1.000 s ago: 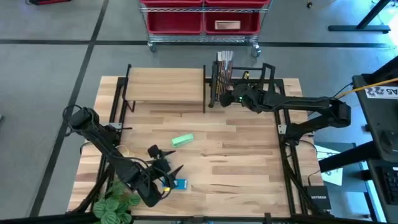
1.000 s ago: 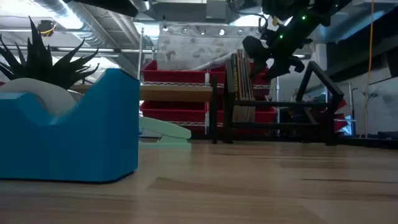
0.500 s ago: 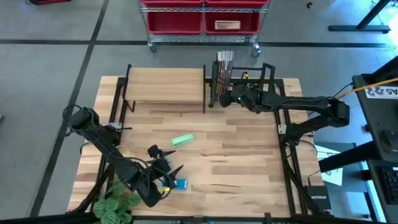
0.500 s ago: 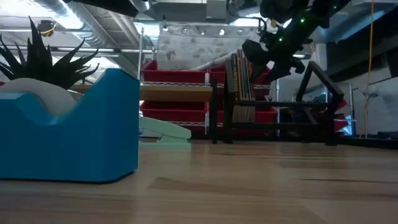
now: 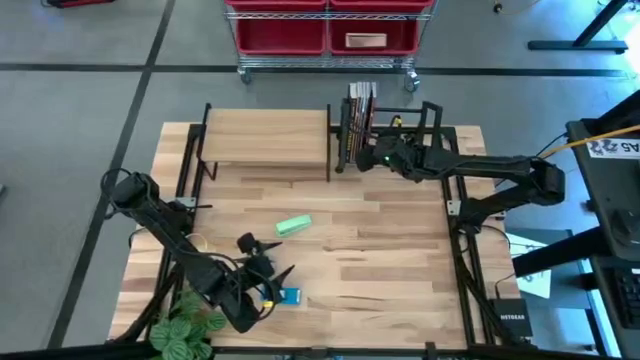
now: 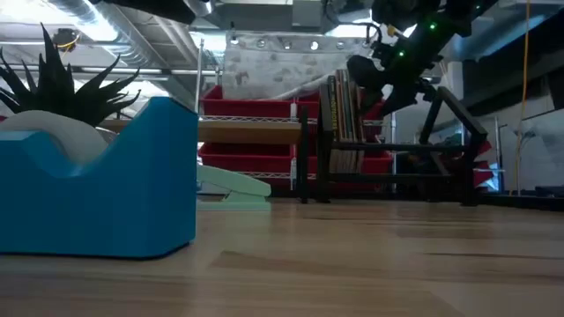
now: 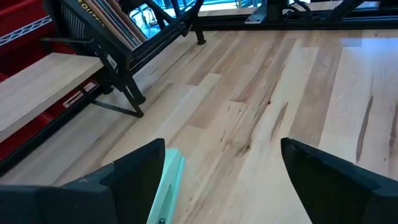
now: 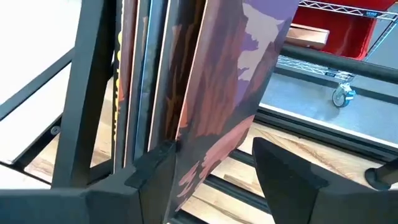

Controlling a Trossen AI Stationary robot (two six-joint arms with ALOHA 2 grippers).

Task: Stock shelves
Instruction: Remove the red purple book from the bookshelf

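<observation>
We find bare light wood tabletop (image 5: 380,260) centre frame; right gripper (image 5: 374,158) gapes beside the black open-frame metal book rack (image 5: 395,125), upper centre; left gripper (image 5: 262,262) gapes lower left.

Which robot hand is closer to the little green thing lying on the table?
The left. Its gripper hovers just in front of the green stapler, fingers open. The right gripper is far off at the black book rack, beside the books.

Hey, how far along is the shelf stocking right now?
Partly done. Several books already stand in the black rack. The right end effector is at the rack, its fingers on either side of the outermost book. Left to do: the green stapler and blue tape dispenser lie on the table, and the wood-topped shelf looks bare on top. The left end effector is open near the stapler.
</observation>
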